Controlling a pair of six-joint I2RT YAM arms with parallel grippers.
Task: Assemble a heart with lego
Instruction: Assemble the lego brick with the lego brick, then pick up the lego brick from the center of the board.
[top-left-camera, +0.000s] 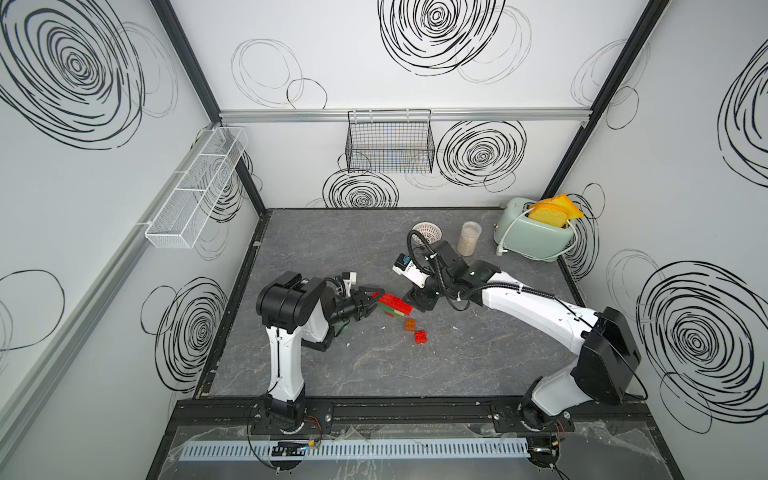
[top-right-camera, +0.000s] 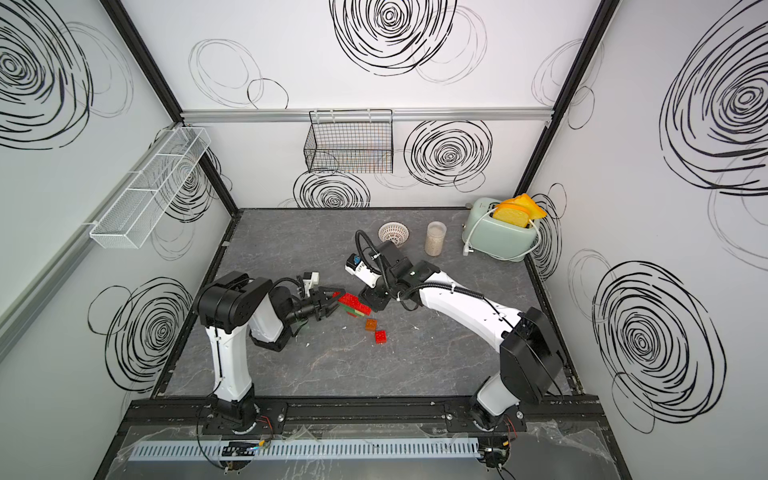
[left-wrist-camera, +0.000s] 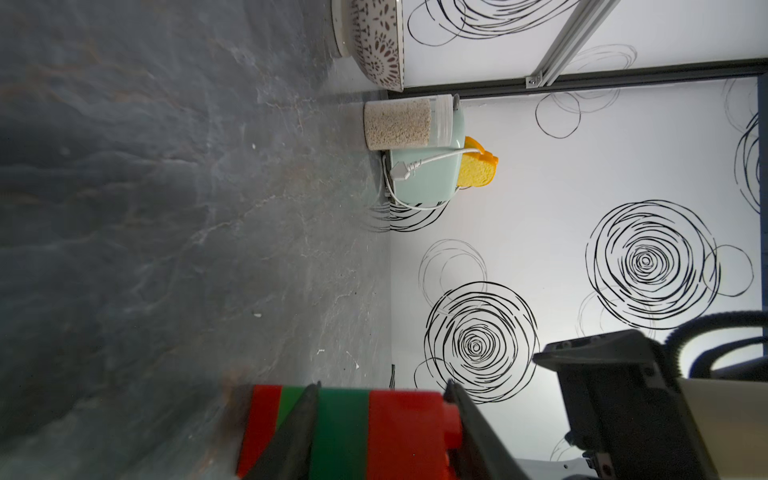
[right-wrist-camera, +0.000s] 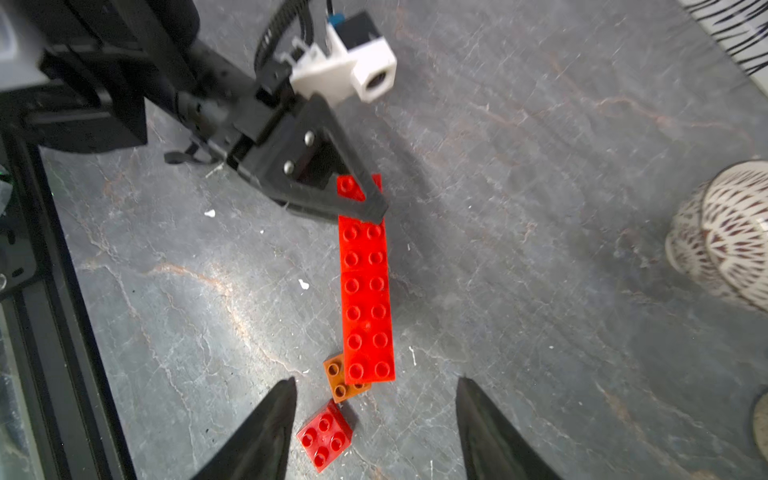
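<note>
Part-built heart (top-left-camera: 395, 305), mid-frame: seemingly light, stiff, slick; left pincer (top-left-camera: 372, 300) clamps its end, right pincer (right-wrist-camera: 376, 380) apart; hold flat sides.

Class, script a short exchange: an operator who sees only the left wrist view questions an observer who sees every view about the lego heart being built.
Operator: My view shows only one end of the heart. Are any bricks loose?
Observer: Two. An orange brick and a small red brick lie on the table beside it.
Operator: What is the right tool doing?
Observer: The right tool is open and empty, pointed at those bricks.
</note>
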